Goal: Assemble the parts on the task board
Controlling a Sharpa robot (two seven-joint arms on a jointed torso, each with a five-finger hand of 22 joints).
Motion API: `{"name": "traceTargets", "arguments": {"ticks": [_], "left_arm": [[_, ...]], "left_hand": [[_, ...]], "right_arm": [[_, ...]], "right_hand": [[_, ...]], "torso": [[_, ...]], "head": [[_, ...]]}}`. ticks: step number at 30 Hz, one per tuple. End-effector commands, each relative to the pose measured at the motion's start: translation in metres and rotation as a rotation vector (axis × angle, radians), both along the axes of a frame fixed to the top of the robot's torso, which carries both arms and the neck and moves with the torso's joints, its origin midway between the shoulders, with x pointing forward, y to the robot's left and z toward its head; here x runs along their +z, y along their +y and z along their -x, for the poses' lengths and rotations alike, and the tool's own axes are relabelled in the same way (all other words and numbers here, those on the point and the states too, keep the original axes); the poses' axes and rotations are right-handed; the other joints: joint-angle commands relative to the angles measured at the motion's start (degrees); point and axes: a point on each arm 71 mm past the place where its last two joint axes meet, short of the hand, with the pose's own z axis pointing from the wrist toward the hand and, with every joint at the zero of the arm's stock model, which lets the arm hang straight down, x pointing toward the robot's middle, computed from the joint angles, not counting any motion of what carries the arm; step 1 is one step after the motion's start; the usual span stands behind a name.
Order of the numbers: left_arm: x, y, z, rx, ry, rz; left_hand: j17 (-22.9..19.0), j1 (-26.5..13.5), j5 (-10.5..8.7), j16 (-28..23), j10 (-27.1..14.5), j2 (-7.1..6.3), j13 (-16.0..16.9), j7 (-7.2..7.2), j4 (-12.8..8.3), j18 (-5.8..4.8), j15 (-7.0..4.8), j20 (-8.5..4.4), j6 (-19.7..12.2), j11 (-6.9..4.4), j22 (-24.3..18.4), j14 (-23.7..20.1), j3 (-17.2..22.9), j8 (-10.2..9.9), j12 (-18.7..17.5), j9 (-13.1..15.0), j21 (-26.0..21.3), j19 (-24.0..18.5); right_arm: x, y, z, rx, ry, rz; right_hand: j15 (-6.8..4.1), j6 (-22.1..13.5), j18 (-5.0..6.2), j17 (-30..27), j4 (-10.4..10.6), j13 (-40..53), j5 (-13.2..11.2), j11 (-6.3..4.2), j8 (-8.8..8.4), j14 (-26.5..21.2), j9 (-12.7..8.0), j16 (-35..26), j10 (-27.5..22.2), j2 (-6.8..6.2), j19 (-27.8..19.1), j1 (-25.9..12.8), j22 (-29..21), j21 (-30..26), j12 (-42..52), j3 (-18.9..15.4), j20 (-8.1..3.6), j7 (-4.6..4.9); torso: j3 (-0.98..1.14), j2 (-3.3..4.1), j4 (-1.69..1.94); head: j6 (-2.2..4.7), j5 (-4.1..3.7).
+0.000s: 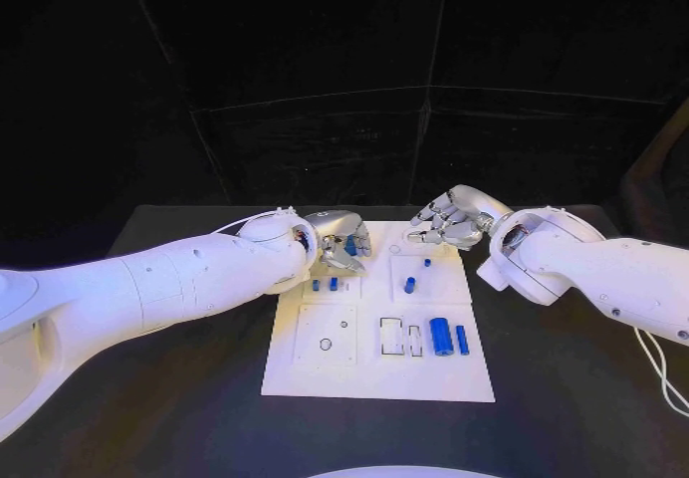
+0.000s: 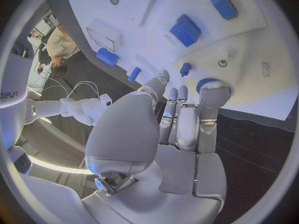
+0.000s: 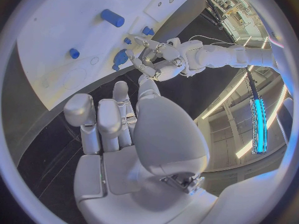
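Two silver hands hang over the far end of the task board (image 1: 377,383), and the left hand (image 1: 339,242) is the busy one: its fingers are part open at a small blue part (image 2: 214,85) with a ridged round rim, not yet gripped, just above the board's far left corner. The right hand (image 1: 451,221) hovers near the far right corner with its fingers curled in and nothing between them, as far as I can see from the right wrist view. Out from the hands, on the white board, a short blue peg (image 1: 409,285) lies near the middle, two stubby blue pieces (image 1: 325,284) stand toward the left edge, and two longer blue cylinders (image 1: 449,339) lie side by side toward the near right corner, next to some unfilled rectangular slots. The board itself sits in the middle of the black worktop (image 1: 574,398). I'd judge these parts to be light, stiff plastic, smooth enough to slip or roll if nudged; the cylinders look best taken across their middle from the sides, and the round one by the left hand by its ridged rim, where the fingers would have some bite.
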Motion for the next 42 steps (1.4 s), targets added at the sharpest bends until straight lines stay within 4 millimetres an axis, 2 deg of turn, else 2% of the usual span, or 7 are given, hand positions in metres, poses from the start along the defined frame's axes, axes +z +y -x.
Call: {"name": "traceTargets", "arguments": {"ticks": [1,6,7,12,31,42], "left_arm": [[-0.004,-0.001,-0.002,-0.017,-0.002,-0.082],[-0.007,-0.002,-0.005,-0.005,0.008,-0.113],[-0.007,-0.002,-0.005,-0.002,0.010,-0.120],[-0.009,-0.002,-0.007,0.012,0.018,-0.143],[-0.012,-0.005,-0.008,0.013,0.034,-0.161],[-0.014,-0.009,-0.007,0.001,0.043,-0.163]], "left_hand": [[-0.3,0.0,0.07,0.1,0.6,-0.13,-0.4,0.05,-0.3,-0.50,-0.28,0.02,0.7,-0.09,0.8,2.1,0.4,-0.4,-0.4,-0.3,0.8,0.7],[-1.1,0.0,0.07,-0.3,0.9,0.02,-1.0,-0.03,-0.5,-0.72,-0.33,-0.05,1.3,-0.13,2.0,2.1,0.7,-0.6,-0.6,-0.6,2.1,1.3],[-1.1,0.0,0.07,-0.3,0.9,0.02,-1.0,-0.03,-0.5,-0.72,-0.33,-0.05,1.3,-0.13,2.0,2.1,0.7,-0.6,-0.6,-0.6,2.1,1.3],[-1.4,0.1,0.08,-0.3,1.4,0.38,-1.7,-0.09,-0.7,-0.85,-0.37,-0.11,1.9,-0.16,2.7,2.1,1.3,-0.9,-0.9,-1.1,2.8,1.6],[-2.0,-0.1,0.07,0.1,4.3,1.44,-4.0,-0.38,-1.2,-1.18,-0.60,-0.28,3.9,-0.50,4.8,2.2,4.4,-1.8,-1.8,-2.4,4.7,2.1],[-3.0,-1.1,0.03,-0.1,6.2,0.62,-5.6,-0.51,-1.4,-1.44,-0.89,-0.55,4.0,-0.79,6.3,2.1,5.7,-3.3,-3.0,-3.5,6.1,2.3]], "right_arm": [[0.002,0.002,0.000,0.008,-0.007,-0.006],[0.002,0.002,0.000,0.009,-0.007,-0.006],[0.002,0.002,0.000,0.009,-0.007,-0.006],[0.002,0.002,0.000,0.009,-0.007,-0.006],[0.001,0.004,0.000,0.012,-0.006,-0.006],[0.001,0.005,0.000,0.013,-0.005,-0.006]], "right_hand": [[-0.23,-0.4,0.67,0.0,0.2,-0.1,0.3,-0.02,0.36,0.1,0.0,-0.2,-0.3,0.08,-0.4,-0.5,-0.1,-0.2,-0.2,-0.1,0.05,0.12],[-0.23,-0.4,0.67,0.0,0.2,-0.1,0.3,-0.02,0.36,0.1,0.0,-0.2,-0.3,0.08,-0.4,-0.5,-0.1,-0.2,-0.2,-0.1,0.05,0.12],[-0.23,-0.4,0.67,0.0,0.2,-0.1,0.3,-0.02,0.36,0.1,0.0,-0.2,-0.3,0.08,-0.4,-0.5,-0.1,-0.2,-0.2,-0.1,0.05,0.12],[-0.23,-0.4,0.67,0.0,0.2,-0.1,0.3,-0.02,0.36,0.1,0.0,-0.2,-0.3,0.08,-0.4,-0.5,-0.1,-0.2,-0.2,-0.1,0.05,0.12],[-0.23,-0.4,0.67,0.0,0.2,-0.1,0.3,-0.02,0.36,0.1,0.0,-0.2,-0.3,0.08,-0.4,-0.5,-0.1,-0.2,-0.2,-0.1,0.05,0.12],[-0.23,-0.5,0.66,0.1,0.2,0.2,0.4,-0.02,0.40,0.2,0.0,-0.1,-0.2,0.16,-0.4,-0.4,0.0,-0.2,0.2,-0.1,0.06,0.11]], "torso": [[-0.05,0.02,-0.06],[0.02,-0.01,-0.10],[-0.01,-0.04,0.03],[-0.01,-0.06,0.12],[-0.01,-0.03,0.06],[-0.01,-0.04,0.11]], "head": [[0.04,-0.09],[-0.04,-0.12],[-0.08,-0.21],[-0.13,-0.27],[-0.35,-0.38],[-0.47,-0.44]]}}
